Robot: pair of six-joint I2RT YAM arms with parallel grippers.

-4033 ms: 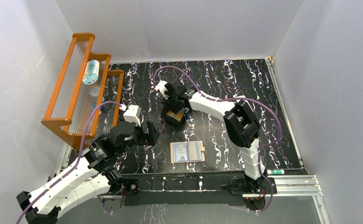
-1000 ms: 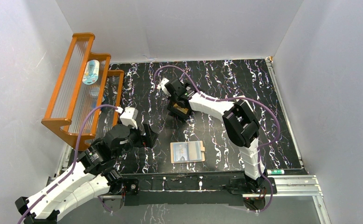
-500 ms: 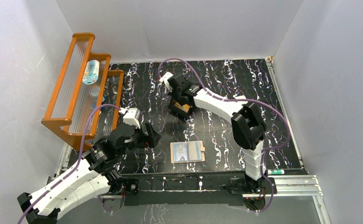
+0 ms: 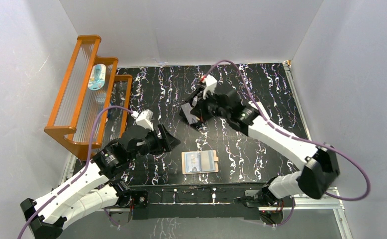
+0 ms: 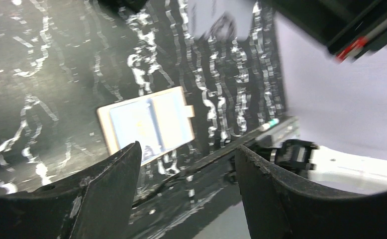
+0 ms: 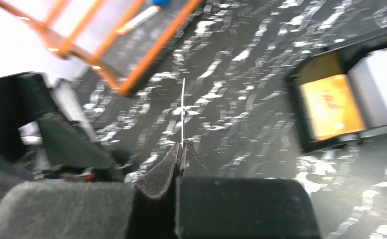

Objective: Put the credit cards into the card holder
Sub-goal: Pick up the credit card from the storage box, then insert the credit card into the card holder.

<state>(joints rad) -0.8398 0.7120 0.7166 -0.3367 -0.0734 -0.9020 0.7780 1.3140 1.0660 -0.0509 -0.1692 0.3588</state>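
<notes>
My right gripper point(image 6: 181, 147) is shut on a thin whitish credit card point(image 6: 183, 107), seen edge-on and sticking up from the fingertips. In the top view the right gripper point(image 4: 193, 112) hovers at the black divided tray point(image 4: 195, 123), which holds an orange card point(image 6: 329, 106) and a white item point(image 6: 383, 83). The card holder point(image 4: 200, 162) lies open and flat near the front edge, tan with clear sleeves; it also shows in the left wrist view point(image 5: 146, 124). My left gripper point(image 4: 167, 139) is open and empty just left of it, with the card holder beyond its fingers point(image 5: 113, 185).
An orange wooden rack point(image 4: 82, 94) stands at the left with a small bottle point(image 4: 97, 76) on it. Grey walls close three sides. A small pen-like item point(image 4: 293, 183) lies on the metal rail at the front right.
The right arm has swung its elbow out to the right and drawn back from the tray with a card pinched. The left gripper has moved right toward the card holder, its jaws narrower.
</notes>
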